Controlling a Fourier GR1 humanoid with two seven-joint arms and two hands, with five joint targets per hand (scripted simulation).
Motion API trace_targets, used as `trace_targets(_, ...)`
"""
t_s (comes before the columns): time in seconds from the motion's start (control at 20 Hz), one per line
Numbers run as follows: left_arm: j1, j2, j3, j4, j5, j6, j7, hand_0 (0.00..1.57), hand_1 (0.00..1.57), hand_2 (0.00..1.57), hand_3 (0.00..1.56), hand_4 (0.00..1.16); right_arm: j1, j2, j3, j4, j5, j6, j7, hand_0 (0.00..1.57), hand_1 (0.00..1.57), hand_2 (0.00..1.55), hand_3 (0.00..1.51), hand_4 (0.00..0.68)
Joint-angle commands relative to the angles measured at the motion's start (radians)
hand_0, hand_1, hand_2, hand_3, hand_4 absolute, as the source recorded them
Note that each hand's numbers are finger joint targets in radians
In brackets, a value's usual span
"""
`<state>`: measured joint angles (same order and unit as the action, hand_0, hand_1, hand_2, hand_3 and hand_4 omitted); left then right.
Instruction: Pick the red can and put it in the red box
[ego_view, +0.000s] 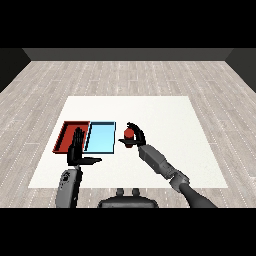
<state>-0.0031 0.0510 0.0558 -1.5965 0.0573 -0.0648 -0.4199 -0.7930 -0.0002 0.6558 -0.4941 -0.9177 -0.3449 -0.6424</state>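
The red can (128, 134) stands just right of the light blue tray, with my right hand (135, 136) curled round it from the right side. Whether the can rests on the table or is lifted I cannot tell. The red tray (65, 131) lies at the left of the pair, its near right part hidden by my left hand (76, 148). That hand is held upright with straight fingers and its thumb pointing right, holding nothing.
The light blue tray (101, 137) lies between the red tray and the can. The white table (165, 115) spreads wide to the right and back. My right forearm (160, 162) crosses the table's near right part.
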Motion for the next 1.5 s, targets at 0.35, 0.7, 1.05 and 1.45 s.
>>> trace_targets(0.35,-0.053,-0.003,0.003,0.020,0.005,0.007,0.030,0.00,0.00,0.00,0.00,0.00,-0.040,0.000,0.081,-0.041,-0.026,-0.186,0.144,1.57,1.57,1.48,1.43,0.575)
trace_targets(0.7,0.008,-0.013,-0.007,0.013,-0.026,0.020,-0.035,0.00,0.00,0.00,0.00,0.00,-0.040,0.000,0.062,0.042,-0.036,-0.119,0.082,1.57,1.57,1.49,1.43,0.581)
trace_targets(1.05,-0.015,0.002,-0.009,0.001,-0.035,0.023,-0.002,0.00,0.00,0.00,0.00,0.00,-0.043,0.000,-0.015,-0.002,0.070,-0.142,0.067,1.57,1.57,1.48,1.41,0.590)
trace_targets(1.45,-0.017,-0.022,-0.055,0.017,-0.065,0.024,-0.018,0.00,0.00,0.00,0.00,0.00,0.089,-0.150,0.000,-0.378,0.188,-0.265,0.140,1.57,1.57,1.47,1.40,0.595)
